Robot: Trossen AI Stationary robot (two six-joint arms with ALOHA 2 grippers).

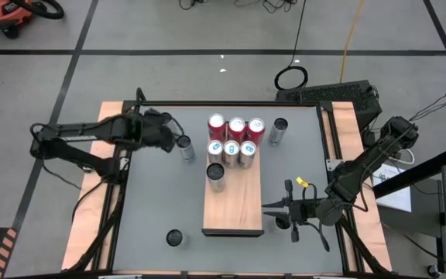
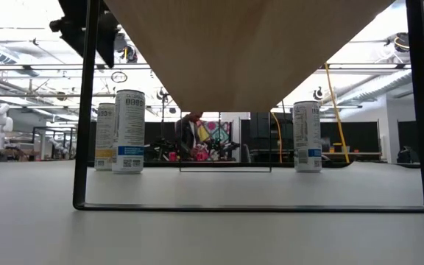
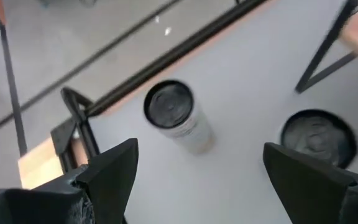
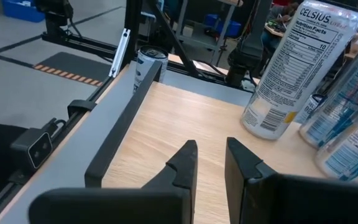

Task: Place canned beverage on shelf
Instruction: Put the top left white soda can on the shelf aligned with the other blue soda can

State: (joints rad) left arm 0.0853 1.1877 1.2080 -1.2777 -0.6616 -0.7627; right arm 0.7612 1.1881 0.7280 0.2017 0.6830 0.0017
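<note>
High view: wood-grain rectangular shelf [image 1: 233,209]; cylindrical cans [image 1: 231,139]; left pincer [image 1: 178,142] open.

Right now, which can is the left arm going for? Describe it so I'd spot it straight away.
Start at the shelf, the long wood-grain board mid-table. Left of its can-filled far end, two cans stand on the grey tabletop; it's the farther one, by the table's far-left corner. It is off the board, with the left gripper open above it.

Seven cans [image 1: 231,143] stand on the shelf [image 1: 233,205], others beside it
</note>
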